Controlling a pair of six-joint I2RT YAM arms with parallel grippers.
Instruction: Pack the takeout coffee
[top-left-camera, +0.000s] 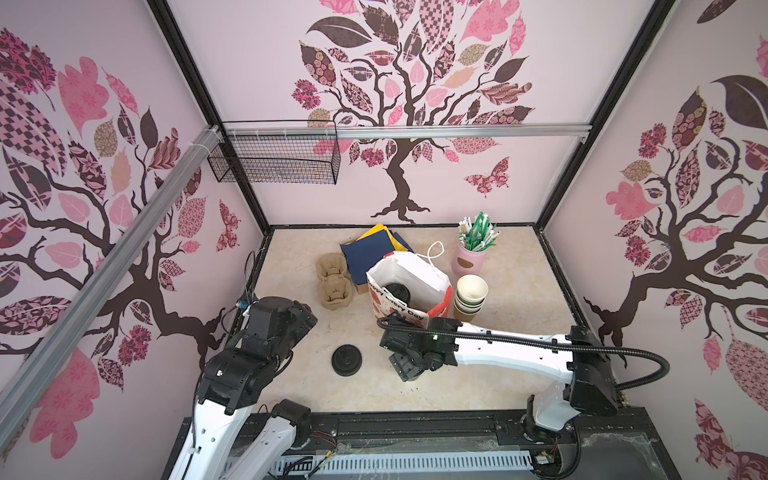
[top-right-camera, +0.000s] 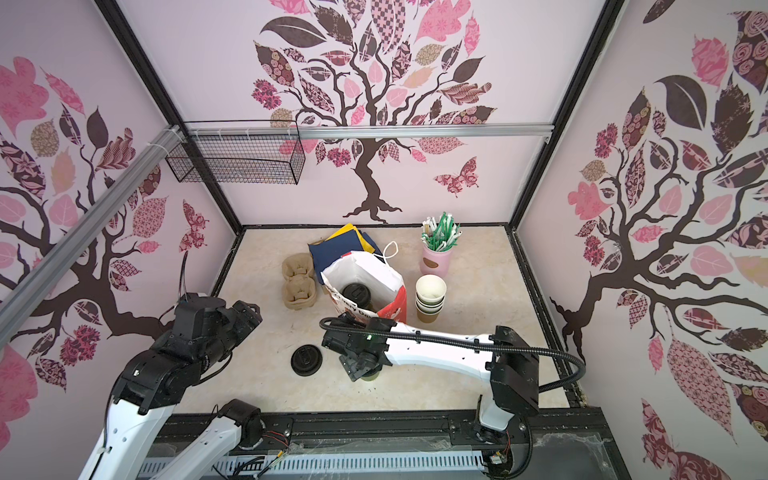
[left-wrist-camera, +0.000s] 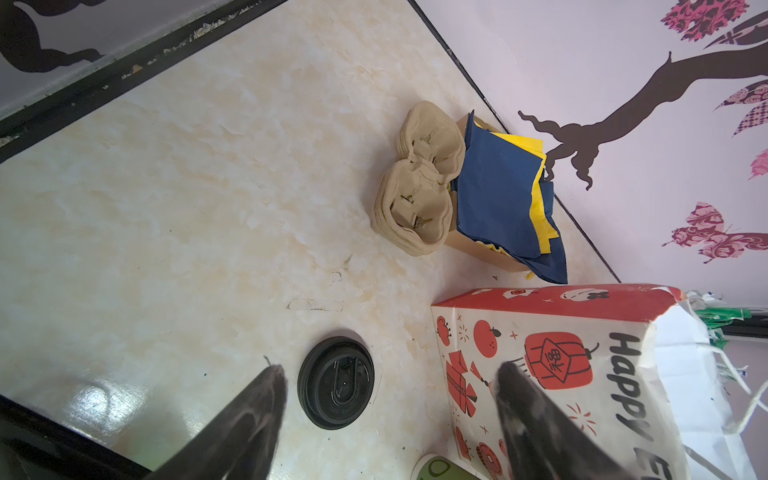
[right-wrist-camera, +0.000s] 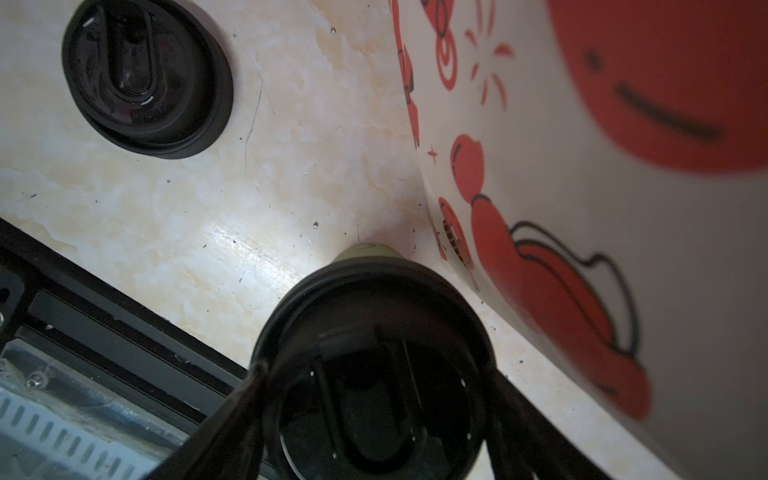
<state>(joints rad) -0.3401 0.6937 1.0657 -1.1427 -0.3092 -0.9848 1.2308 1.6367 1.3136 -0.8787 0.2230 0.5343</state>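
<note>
Right wrist view puts us above 1 lidded cup (right-wrist-camera: 374, 324), upright on the table (right-wrist-camera: 208, 208) just beside the paper bag (right-wrist-camera: 582, 187). The right gripper (right-wrist-camera: 376, 374) straddles its black lid with fingers close on both sides, and we cannot tell whether they press. Nearby lies the loose lid (top-left-camera: 347, 360). We see the left gripper (left-wrist-camera: 390, 370) spread wide and empty. Farther back, in both top views, the other lidded cup (top-right-camera: 356, 293) stands inside the paper bag.
</note>
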